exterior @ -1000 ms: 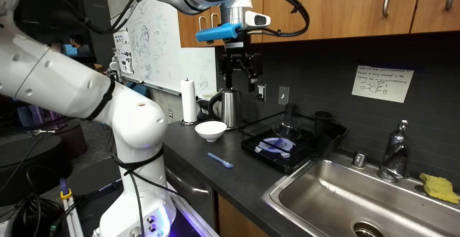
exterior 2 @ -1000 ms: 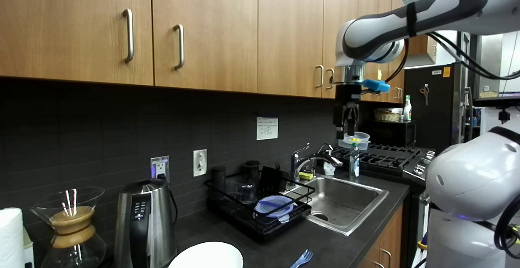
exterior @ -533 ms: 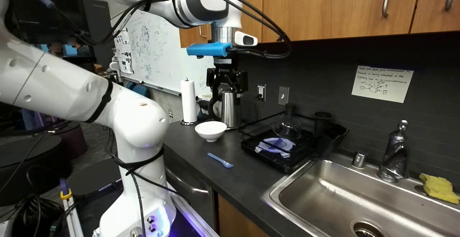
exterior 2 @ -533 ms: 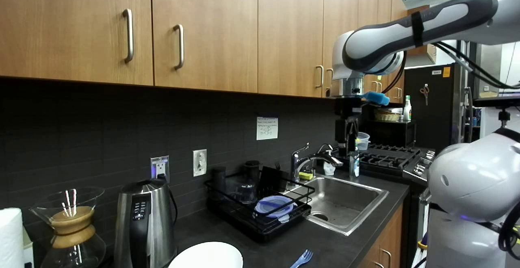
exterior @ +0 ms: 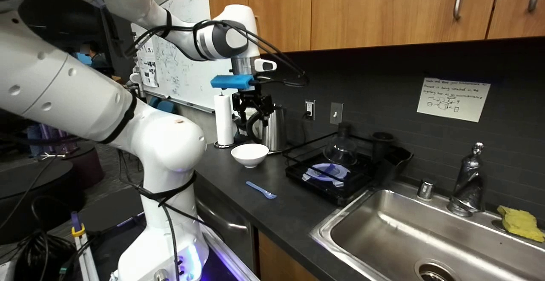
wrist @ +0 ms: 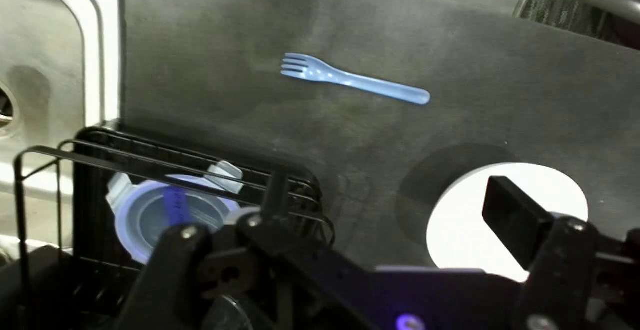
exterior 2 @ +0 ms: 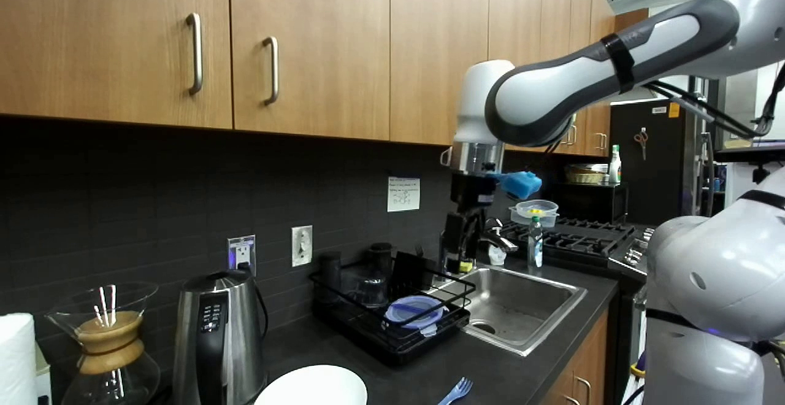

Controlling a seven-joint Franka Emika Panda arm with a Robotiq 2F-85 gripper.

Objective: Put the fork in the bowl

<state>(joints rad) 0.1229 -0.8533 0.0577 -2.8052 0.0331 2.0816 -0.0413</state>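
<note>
Glossy blue fork (wrist: 380, 87) lies near the bowl (wrist: 467, 225), handle end nearest it.
Bare counter (wrist: 370, 145) parts them; its edge (wrist: 575, 39) is nearer the fork than the bowl. The gripper (wrist: 392, 203) gapes, holding nothing.

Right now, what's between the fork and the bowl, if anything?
Only bare countertop, darkened by a shadow next to the bowl; no object lies between it and the fork. The wrist view shows the stretch plainly.

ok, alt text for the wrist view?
Slender light-blue fork lies on a dark grey countertop, apart from a round white bowl. Open black gripper spans the bottom, one finger hiding part of the bowl; black wire dish rack, lower left; steel sink, upper left.
</note>
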